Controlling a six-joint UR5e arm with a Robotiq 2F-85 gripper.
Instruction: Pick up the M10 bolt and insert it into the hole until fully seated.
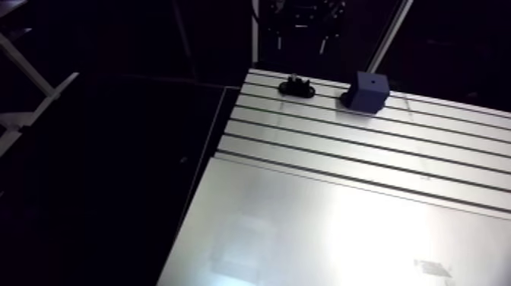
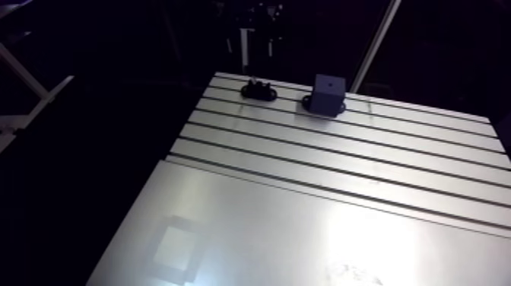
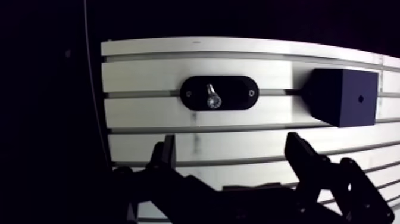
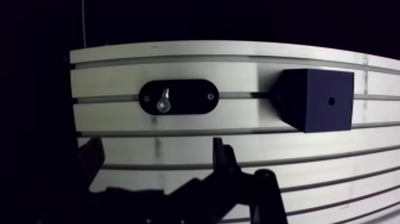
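Observation:
In the wrist view a shiny M10 bolt stands in a black oval holder on the slotted table. Beside the holder sits a dark blue block with a small hole in its facing side. My gripper hangs open some way short of the holder, with nothing between its two dark fingers. In the arm view the holder and the blue block stand near the table's far edge. The gripper shows dimly there, beyond that edge.
The aluminium table has several long slots running across its far half and a smooth plate on the near half. Its left edge drops into a dark room.

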